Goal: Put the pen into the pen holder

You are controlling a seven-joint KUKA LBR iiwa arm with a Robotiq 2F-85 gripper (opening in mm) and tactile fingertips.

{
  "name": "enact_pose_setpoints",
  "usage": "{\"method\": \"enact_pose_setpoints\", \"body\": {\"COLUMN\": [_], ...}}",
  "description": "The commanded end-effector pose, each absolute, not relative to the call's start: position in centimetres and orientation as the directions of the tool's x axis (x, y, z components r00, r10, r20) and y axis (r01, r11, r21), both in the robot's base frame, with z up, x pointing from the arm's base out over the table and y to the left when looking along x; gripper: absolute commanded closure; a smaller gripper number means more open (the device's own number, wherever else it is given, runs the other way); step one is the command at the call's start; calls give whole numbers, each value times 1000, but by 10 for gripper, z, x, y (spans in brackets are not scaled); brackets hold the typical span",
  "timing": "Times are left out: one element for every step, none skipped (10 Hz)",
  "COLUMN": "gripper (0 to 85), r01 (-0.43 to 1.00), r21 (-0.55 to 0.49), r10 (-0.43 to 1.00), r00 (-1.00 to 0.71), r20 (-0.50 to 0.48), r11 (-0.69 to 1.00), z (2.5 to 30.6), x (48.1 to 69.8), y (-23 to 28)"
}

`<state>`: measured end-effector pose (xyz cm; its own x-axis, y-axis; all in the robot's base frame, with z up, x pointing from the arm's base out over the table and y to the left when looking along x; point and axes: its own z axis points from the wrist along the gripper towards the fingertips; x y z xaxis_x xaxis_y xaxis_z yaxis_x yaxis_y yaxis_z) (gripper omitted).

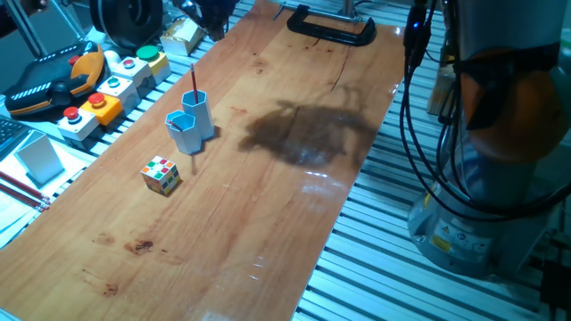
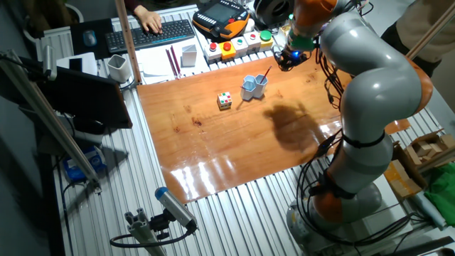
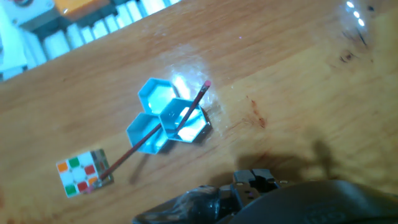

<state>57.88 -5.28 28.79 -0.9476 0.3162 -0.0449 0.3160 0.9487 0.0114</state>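
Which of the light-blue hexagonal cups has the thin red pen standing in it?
The taller light-blue hexagonal cup, farther from the colourful puzzle cube; the thin red pen sticks up from it.

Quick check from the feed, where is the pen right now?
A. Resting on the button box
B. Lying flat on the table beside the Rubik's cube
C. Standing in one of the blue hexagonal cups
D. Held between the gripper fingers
C: the pen stands up out of the taller blue hexagonal cup, the pen holder; the hand view shows its shaft leaning inside that cup, away from the Rubik's cube.
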Motion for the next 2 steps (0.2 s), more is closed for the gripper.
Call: {"method": "enact_pose_setpoints", "body": {"gripper": [843,843], "r01": [300,301], "r21": [13,13], "r10": [300,301], "r00": [-953,-952], "r20": [-45,-45], "r11": [954,953], "z": [287,287], "x": [578,578], "y": [-52,-51]}}
